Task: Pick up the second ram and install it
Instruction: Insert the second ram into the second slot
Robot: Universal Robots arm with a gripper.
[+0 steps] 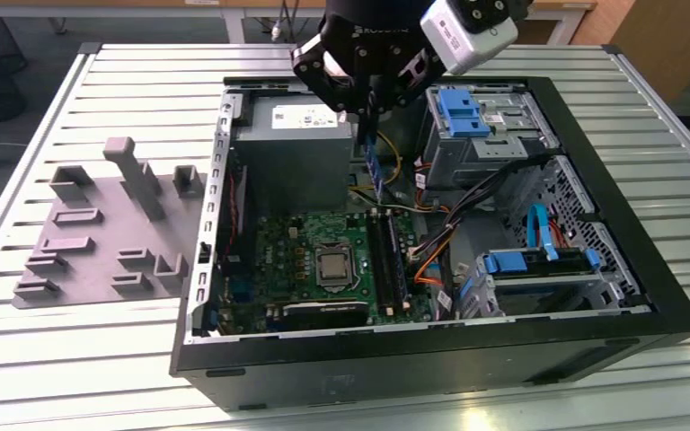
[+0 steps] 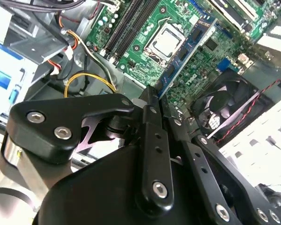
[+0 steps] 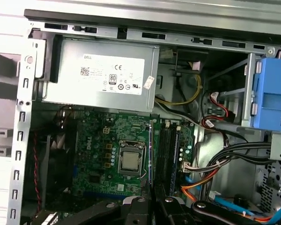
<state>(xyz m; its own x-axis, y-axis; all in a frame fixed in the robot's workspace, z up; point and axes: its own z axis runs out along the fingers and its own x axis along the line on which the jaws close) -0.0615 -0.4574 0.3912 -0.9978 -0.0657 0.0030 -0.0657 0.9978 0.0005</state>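
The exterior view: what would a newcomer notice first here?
An open computer case lies on a slatted metal table, its green motherboard exposed. Above it, the black gripper holds the second ram upright over the memory slots. A grey holder tray sits on the exterior view's left.

exterior: high, oblique over case | wrists: close, down; share motherboard
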